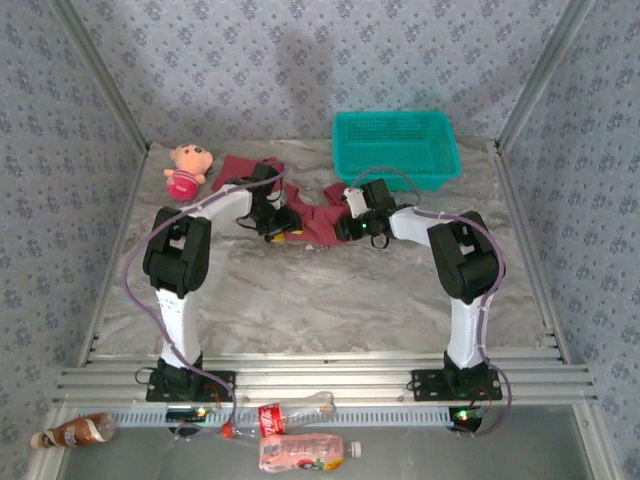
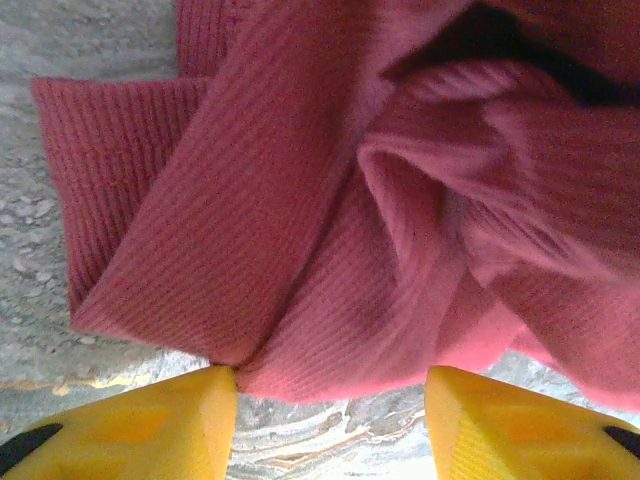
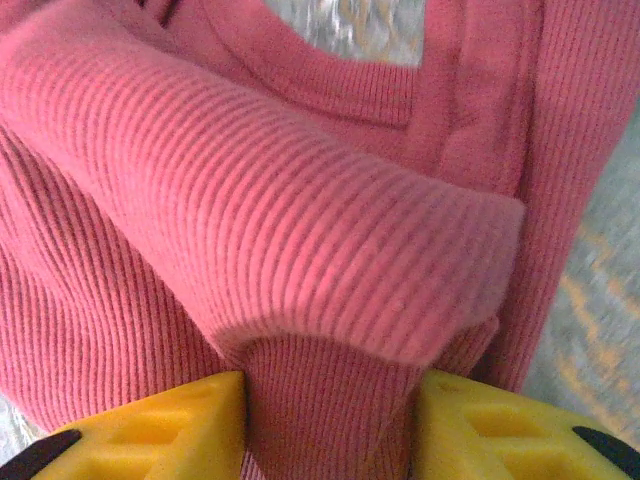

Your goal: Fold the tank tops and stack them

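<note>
Maroon ribbed tank tops (image 1: 318,218): one folded at back left, one crumpled at 12 o'clock on marbled table (image 1: 330,290). Left gripper (image 2: 330,385): fingers apart, at cloth's edge. Right gripper (image 3: 330,392): fingers flanking a fold; clamped or not, cannot tell.

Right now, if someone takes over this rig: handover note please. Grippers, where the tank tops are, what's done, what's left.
Left gripper: open, fingertips at the edge of the crumpled tank top, nothing held.
Right gripper: jaws around a fold of the cloth; firm clamp unclear.
One tank top lies folded beside the pink doll, the other crumpled on the table, between the pink doll and the teal basket, not in it.
Done: one tank top folded.
Left: spread and fold the crumpled one, then stack the two.
</note>
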Motion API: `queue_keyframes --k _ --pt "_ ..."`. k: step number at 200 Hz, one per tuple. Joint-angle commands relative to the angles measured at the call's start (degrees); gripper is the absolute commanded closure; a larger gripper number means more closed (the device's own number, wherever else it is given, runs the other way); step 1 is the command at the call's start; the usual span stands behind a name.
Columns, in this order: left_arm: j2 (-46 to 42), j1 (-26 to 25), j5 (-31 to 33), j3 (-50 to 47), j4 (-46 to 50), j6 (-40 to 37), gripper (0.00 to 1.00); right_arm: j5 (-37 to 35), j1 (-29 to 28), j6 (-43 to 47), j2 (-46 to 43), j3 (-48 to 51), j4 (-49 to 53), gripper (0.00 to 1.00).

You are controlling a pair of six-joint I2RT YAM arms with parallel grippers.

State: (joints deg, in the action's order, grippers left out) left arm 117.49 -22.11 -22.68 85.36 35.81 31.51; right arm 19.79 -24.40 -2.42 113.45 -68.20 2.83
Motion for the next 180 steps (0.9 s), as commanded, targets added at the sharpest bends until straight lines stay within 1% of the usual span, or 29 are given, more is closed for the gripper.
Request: queue_keyframes --k 1,12,26,45,56,74,90,105,117,132,147,168,180 --pt "0.56 -0.36 -0.59 -0.43 -0.6 -1.54 0.52 1.79 -0.72 -2.57 -2.28 3.21 5.06 0.56" --pt "-0.14 -0.83 -1.55 -1.77 -0.61 -1.21 0.55 2.16 -0.99 -3.27 -4.02 5.41 4.98 0.57" --pt "-1.86 -1.51 -2.84 -4.47 -1.45 -0.22 0.62 2.38 -1.15 -4.06 -6.27 7.96 5.49 0.59" --pt "-4.74 -3.45 -4.36 -8.03 -2.05 1.39 0.7 4.34 -1.25 -6.54 -9.37 11.68 5.78 0.6" --pt "-6.77 -4.77 -4.62 -10.02 -1.63 2.48 0.73 4.63 -1.6 -7.51 -11.27 13.34 6.77 0.61" --pt "-11.95 -6.76 -4.92 -15.46 -3.47 6.24 0.73 5.05 -2.31 -8.76 -15.8 17.03 8.55 0.61" --pt "-16.7 -8.87 -3.94 -19.11 -3.07 8.6 0.73 4.82 -2.56 -9.68 -21.01 20.42 10.31 0.61" --pt "-20.71 -10.64 -4.03 -21.86 -3.08 11.07 0.72 5.08 -2.56 -10.42 -25.57 22.79 11.82 0.61" --pt "-23.26 -11.93 -3.7 -22.86 -2.15 11.7 0.7 5.0 -2.44 -9.74 -28.56 23.62 13.31 0.59" --pt "-25.73 -12.57 -1.54 -22.16 1.55 9.91 0.63 4.64 -1.83 -7.52 -31.68 23.36 14.59 0.54" --pt "-27.37 -11.93 2.39 -20.62 4.48 5.34 0.56 3.76 -0.27 -4.54 -32.8 23.14 12.92 0.48" --pt "-26.07 -9.55 5.79 -18.92 3.39 -3.82 0.51 5.4 3.11 -1.83 -30.4 22.69 6.5 0.44" --pt "-24.47 -8.7 6.85 -17.99 -0.12 -10.69 0.51 6.61 4.05 -0.83 -28.74 22.39 3.66 0.43"
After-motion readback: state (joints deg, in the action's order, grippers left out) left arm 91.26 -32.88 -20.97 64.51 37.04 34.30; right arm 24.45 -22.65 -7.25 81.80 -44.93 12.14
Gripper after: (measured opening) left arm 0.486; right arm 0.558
